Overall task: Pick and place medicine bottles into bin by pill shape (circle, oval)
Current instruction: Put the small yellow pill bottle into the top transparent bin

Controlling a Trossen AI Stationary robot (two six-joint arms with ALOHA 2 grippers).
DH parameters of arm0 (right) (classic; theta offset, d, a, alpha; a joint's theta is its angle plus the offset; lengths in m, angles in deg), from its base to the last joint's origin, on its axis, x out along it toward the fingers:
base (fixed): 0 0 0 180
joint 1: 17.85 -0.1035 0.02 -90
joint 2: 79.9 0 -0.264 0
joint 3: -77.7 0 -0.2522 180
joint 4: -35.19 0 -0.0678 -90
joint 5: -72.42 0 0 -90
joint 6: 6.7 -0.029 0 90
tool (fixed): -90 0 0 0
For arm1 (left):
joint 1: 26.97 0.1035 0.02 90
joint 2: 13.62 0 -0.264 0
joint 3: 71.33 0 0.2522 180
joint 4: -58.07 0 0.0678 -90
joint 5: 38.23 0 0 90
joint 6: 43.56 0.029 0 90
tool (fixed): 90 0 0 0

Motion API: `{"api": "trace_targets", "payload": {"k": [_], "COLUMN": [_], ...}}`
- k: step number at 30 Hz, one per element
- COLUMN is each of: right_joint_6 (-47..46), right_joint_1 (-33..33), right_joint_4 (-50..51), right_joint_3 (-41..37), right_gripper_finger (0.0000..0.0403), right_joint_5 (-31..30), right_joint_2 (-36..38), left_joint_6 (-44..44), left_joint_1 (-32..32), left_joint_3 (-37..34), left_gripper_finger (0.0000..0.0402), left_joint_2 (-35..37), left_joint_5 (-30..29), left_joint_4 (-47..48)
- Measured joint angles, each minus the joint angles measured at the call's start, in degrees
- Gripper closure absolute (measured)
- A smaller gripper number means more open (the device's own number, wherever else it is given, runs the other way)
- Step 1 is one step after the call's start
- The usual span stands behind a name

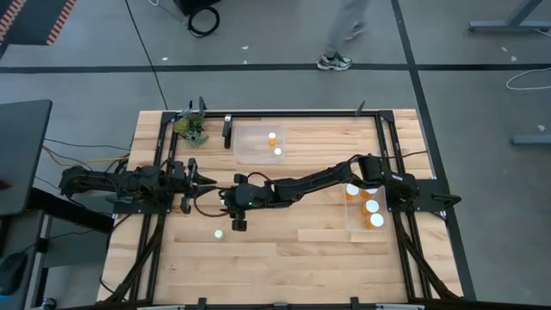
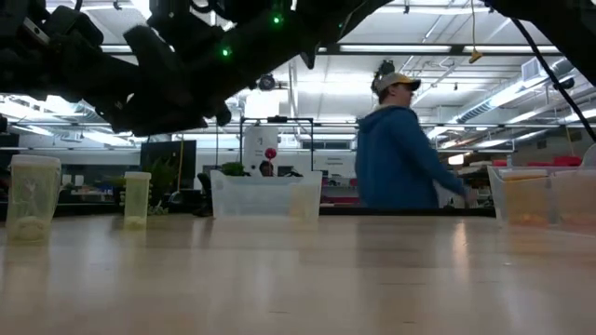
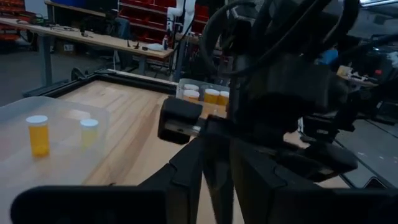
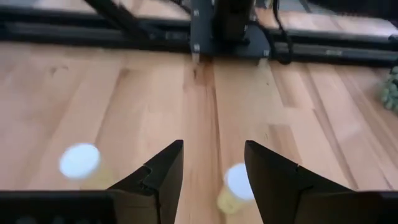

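Note:
Two medicine bottles stand upright on the wood at the table's left: a nearer one (image 2: 33, 197) (image 1: 219, 233) (image 4: 81, 163) and a farther one (image 2: 137, 198) (image 4: 236, 185). My right gripper (image 4: 214, 171) (image 1: 231, 208) hangs open above the farther bottle, which shows between the fingers, close to one of them, without contact. In the high view the gripper hides this bottle. My left gripper (image 3: 217, 180) (image 1: 202, 179) hangs partly open at the table's left edge.
A clear bin (image 1: 250, 145) at the far side holds two bottles (image 3: 37, 134). A second clear bin (image 1: 355, 226) at the right holds four bottles (image 1: 372, 206). A small plant (image 1: 191, 127) sits at the far left corner. A person (image 2: 400, 149) walks behind the table.

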Motion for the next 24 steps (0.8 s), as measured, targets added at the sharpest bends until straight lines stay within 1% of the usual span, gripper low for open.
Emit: {"api": "trace_targets", "payload": {"k": [4,8,12,14,18,21,24], "right_joint_6": [2.14,4.17,7.73,8.42,8.73,8.58,7.4], "right_joint_1": [0.37,0.65,0.66,0.64,0.62,0.6,0.6], "right_joint_4": [4.0,10.39,17.88,21.29,21.24,19.69,15.84], "right_joint_3": [-0.01,-0.03,-0.01,-0.74,-7.67,-16.5,-25.41], "right_gripper_finger": [0.0226,0.0227,0.0235,0.0241,0.0254,0.0264,0.0271], "right_joint_5": [0.01,-0.28,-3.37,-3.97,-4.57,-5.92,-6.65], "right_joint_2": [1.48,6.16,11.15,14.22,23.1,31.19,39.96], "left_joint_6": [-0.03,-0.02,-0.01,0.01,0.01,-0.03,0.01], "left_joint_1": [0.01,0.01,0.01,-0.01,0.0,0.01,-0.01], "left_joint_3": [0.0,0.0,0.02,0.02,0.0,0.02,0.01], "left_gripper_finger": [0.0316,0.0319,0.0314,0.0311,0.0313,0.0317,0.0321], "left_joint_2": [0.0,-0.02,-0.02,-0.02,-0.02,-0.02,-0.02], "left_joint_5": [-0.01,-0.01,-0.01,-0.01,-0.01,-0.03,0.0], "left_joint_4": [-0.02,-0.02,-0.04,-0.04,-0.03,-0.02,-0.04]}}
